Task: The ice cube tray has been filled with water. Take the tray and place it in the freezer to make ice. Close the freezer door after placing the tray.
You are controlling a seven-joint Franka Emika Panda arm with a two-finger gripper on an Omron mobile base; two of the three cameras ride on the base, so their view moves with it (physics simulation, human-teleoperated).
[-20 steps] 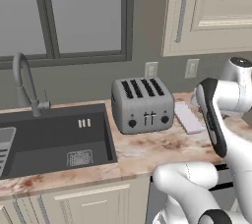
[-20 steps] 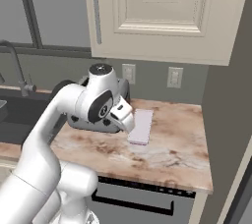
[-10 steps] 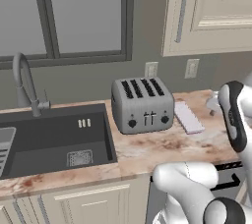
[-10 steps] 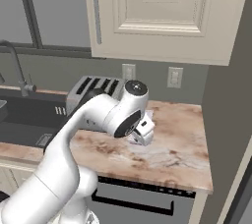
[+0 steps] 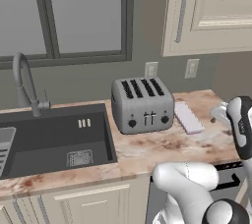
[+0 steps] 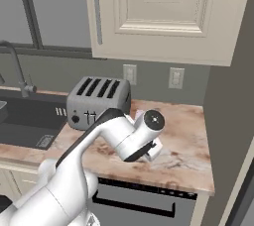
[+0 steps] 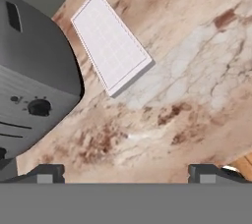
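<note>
The gripper (image 7: 127, 173) hovered with fingers spread wide and empty; the ice cube tray (image 7: 110, 42) lay ahead, beside the toaster (image 7: 32, 75)

A marbled beige-and-rust counter (image 5: 162, 149) runs across the kitchen, with a dark sink (image 5: 54, 139) sunk in at nine o'clock and a curved grey faucet (image 5: 24, 83) behind it. A dark-framed window (image 5: 78, 16) fills the wall above. Cream upper cabinets (image 6: 163, 14) hang at one o'clock, and two pale outlets (image 6: 176, 78) sit on the grey-green wall (image 5: 147, 31).
</note>
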